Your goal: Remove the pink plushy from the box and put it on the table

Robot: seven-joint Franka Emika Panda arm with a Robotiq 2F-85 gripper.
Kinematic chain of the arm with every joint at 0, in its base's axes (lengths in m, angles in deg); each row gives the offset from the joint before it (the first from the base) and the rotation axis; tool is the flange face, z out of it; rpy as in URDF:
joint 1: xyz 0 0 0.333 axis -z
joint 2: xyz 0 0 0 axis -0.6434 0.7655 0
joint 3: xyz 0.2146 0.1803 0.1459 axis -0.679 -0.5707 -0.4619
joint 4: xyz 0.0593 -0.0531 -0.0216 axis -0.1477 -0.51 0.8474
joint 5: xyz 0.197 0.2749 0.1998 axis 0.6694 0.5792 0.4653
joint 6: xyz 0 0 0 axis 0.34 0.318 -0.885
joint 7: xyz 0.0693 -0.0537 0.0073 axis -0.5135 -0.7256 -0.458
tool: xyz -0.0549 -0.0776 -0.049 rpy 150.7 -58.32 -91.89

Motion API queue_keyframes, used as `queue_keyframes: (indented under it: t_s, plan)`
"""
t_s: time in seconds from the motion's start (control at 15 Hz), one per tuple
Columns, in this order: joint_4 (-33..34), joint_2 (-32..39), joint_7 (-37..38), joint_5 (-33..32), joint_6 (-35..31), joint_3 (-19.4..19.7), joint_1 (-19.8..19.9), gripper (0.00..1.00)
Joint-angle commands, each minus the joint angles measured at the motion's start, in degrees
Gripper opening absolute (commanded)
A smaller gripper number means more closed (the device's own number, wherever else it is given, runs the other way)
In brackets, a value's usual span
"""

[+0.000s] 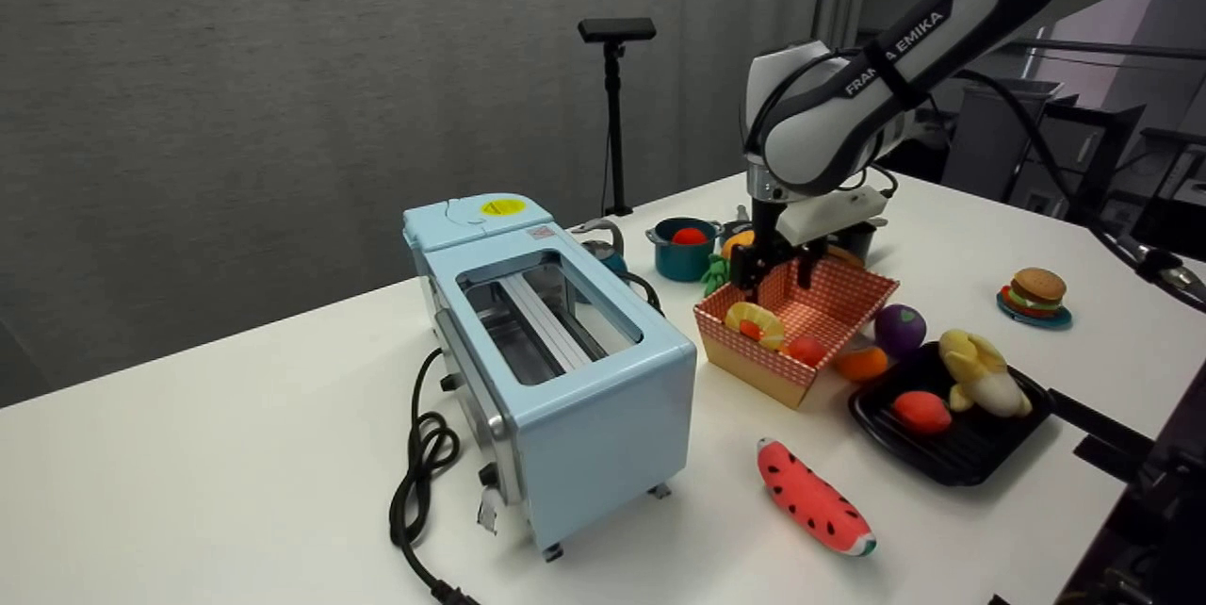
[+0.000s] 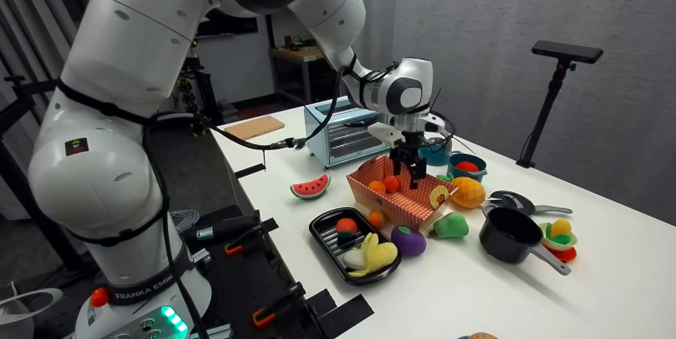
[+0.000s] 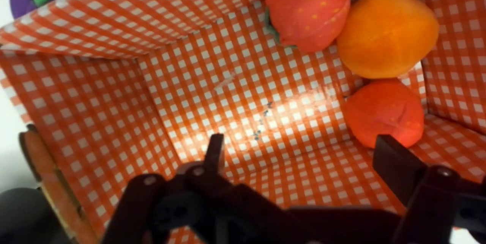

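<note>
Tabletop (image 2: 597,286), broad, plain and white, spans the scene. Reaching over it from the left in an exterior view is the white robot arm (image 2: 335,14) with dark grey joint bands, its wrist bent downward. Toward the far left stands a pale blue toaster oven (image 2: 338,143) with a windowed top. Right of that and nearer sits the shallow box (image 2: 393,208), checked orange-red and white with tan lower sides; a glossy black ribbed tray (image 2: 330,238) lies on its near side. The black two-fingered gripper (image 3: 302,147) points down at the box, jaws wide apart, checked lining showing between them. A red watermelon-slice toy (image 2: 311,187) with black spots rests left of the box, and a round purple soft toy (image 2: 408,242) lies just beside its near wall. Inside, in the wrist view, a rounded orange toy (image 3: 387,33) lies at the far right. The soft pinkish-red strawberry-shaped plushy (image 3: 307,12) lies on the box floor just left of it, well apart from the gripper. Smallest is a rounded orange-red toy (image 3: 383,111), nearer, partly hidden by the gripper; whether they touch, I cannot tell.
</note>
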Motion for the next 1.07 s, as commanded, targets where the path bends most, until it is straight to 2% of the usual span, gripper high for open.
queue_keyframes:
  t_s: [0.0,0.47,1.0]
  plan:
    - [4.19,2.67,0.53,-0.70,2.66,0.55,0.10,1.00]
    - [8.50,6.70,0.75,-0.98,5.09,-0.01,-1.47,1.00]
    - [8.55,6.21,-0.03,-1.23,5.19,-0.15,-2.73,1.00]
